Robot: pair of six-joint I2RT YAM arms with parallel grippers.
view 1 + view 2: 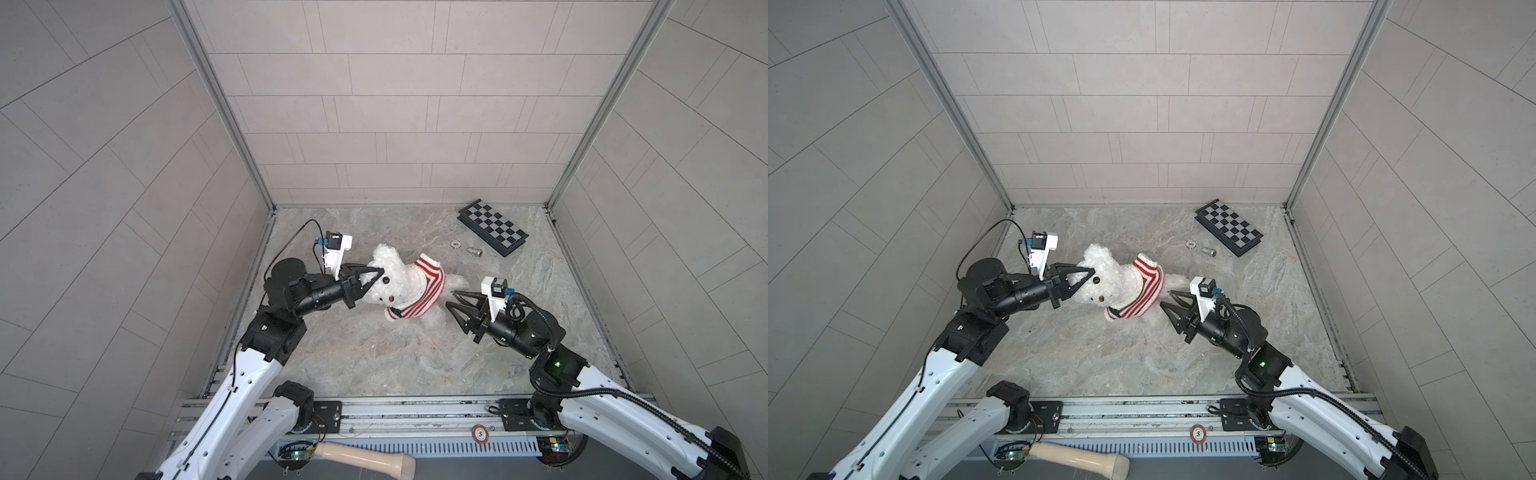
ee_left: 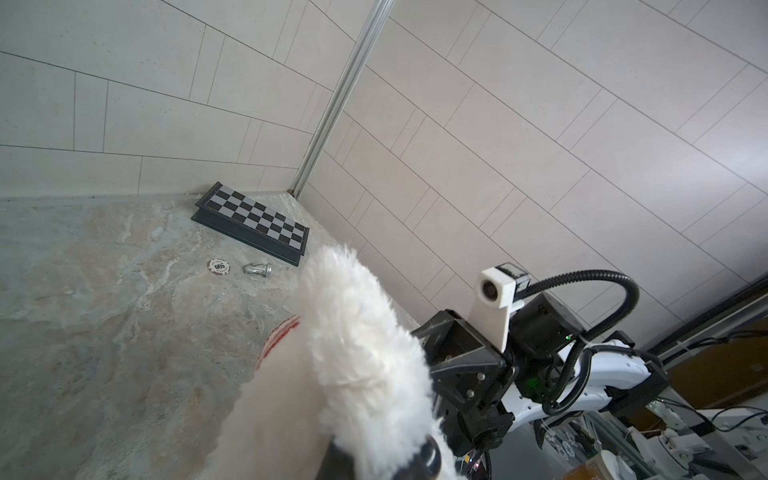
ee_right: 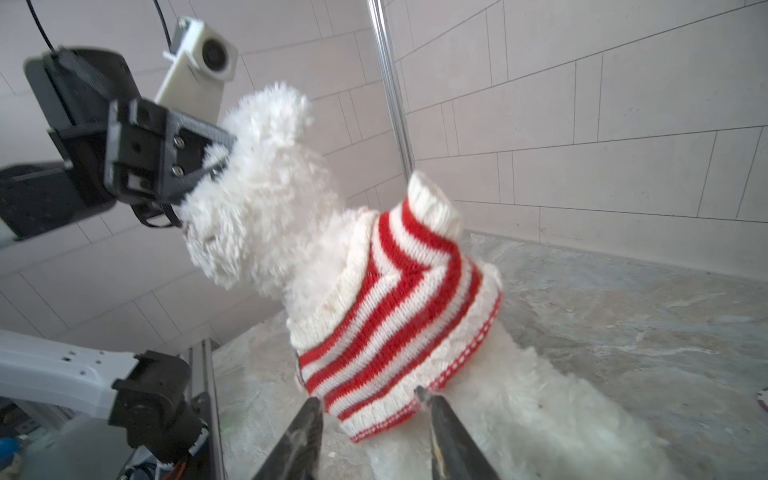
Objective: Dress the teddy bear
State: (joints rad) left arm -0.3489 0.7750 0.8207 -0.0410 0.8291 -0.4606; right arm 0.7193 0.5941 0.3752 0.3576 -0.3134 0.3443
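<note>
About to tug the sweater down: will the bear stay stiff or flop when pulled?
Probably floppy: the bear is soft plush, propped by the left gripper pinching its head. Likely light, since that pinch holds it. The knit sweater may drag the body when tugged.

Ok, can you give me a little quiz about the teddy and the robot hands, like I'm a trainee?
1. True or false: the striped sweater is around the teddy bear's body.
2. Which hand grips the bear's head?
3. The right hand is: A) open, B) shut on the sweater, C) out of sight.

Key: 1 true. 2 the left hand. 3 A.
</note>
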